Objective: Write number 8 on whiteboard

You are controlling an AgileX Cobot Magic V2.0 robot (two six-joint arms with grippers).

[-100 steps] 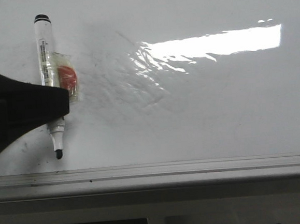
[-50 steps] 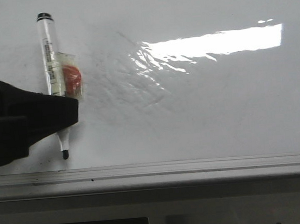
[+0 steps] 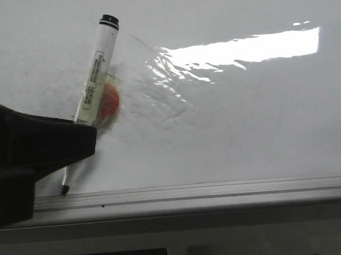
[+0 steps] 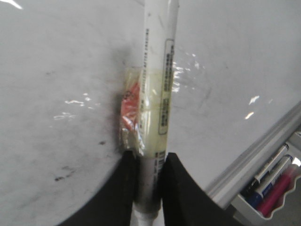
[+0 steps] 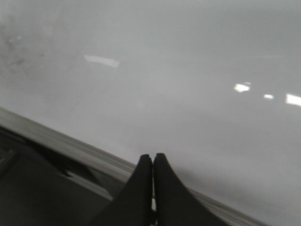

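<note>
My left gripper (image 3: 80, 143) is shut on a white marker (image 3: 93, 80) with a black end cap and an orange piece taped to its barrel (image 3: 106, 103). The marker tilts, its top leaning right, and its black tip (image 3: 64, 189) sits at the whiteboard's (image 3: 246, 115) lower edge by the grey rail (image 3: 222, 189). The left wrist view shows the fingers (image 4: 127, 183) clamped on the barrel (image 4: 157, 94). No drawn 8 shows, only faint grey smudges. My right gripper (image 5: 152, 157) is shut and empty over the board's edge.
A bright glare patch (image 3: 247, 47) lies on the board at upper right. A tray with several spare markers (image 4: 273, 181) sits past the rail in the left wrist view. Small dark specks (image 4: 59, 178) mark the board near the marker.
The marker has swung from nearly upright to leaning right at the top, and its tip has dropped down and left toward the rail. My left gripper has moved lower.
</note>
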